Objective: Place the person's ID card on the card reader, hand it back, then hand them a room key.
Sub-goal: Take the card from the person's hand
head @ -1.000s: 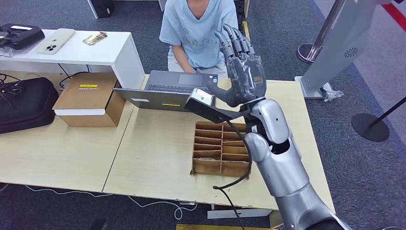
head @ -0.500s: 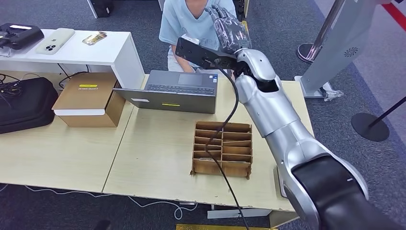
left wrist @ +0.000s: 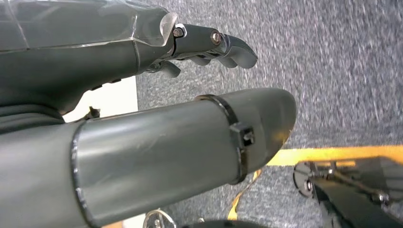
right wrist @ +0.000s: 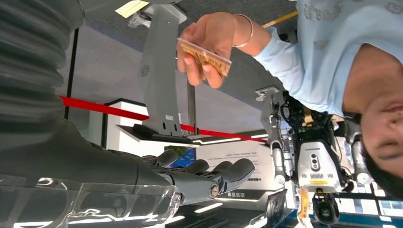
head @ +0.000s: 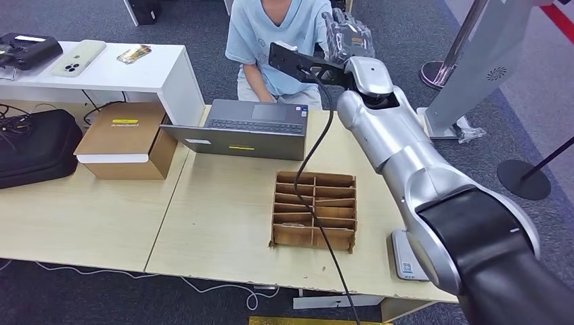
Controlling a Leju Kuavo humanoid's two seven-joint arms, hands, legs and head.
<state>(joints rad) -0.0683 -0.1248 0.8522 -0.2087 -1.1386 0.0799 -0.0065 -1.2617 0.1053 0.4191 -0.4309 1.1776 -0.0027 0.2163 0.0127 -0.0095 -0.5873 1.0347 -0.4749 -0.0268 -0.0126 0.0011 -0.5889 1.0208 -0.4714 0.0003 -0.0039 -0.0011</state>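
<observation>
My right hand (head: 346,35) is raised high over the table's far edge, in front of the seated person (head: 274,34). In the right wrist view its fingers (right wrist: 209,176) lie stretched out and hold nothing. Just beyond them the person's hand (right wrist: 211,35) pinches a golden-brown card (right wrist: 204,56), apart from my fingers. A white card reader (head: 405,256) lies at the table's front right edge, partly behind my arm. My left hand (left wrist: 166,99) hangs above grey carpet, thumb and fingers (left wrist: 216,45) apart, with nothing in it.
A wooden divided organizer (head: 315,210) stands mid-table, right of centre. An open laptop (head: 247,127) sits before the person. A cardboard box (head: 125,139) and black bag (head: 34,145) are at the left. A white side table (head: 162,71) carries a phone.
My right arm has swung from above the organizer and stretched forward toward the person. The card reader, hidden by the arm before, now shows.
</observation>
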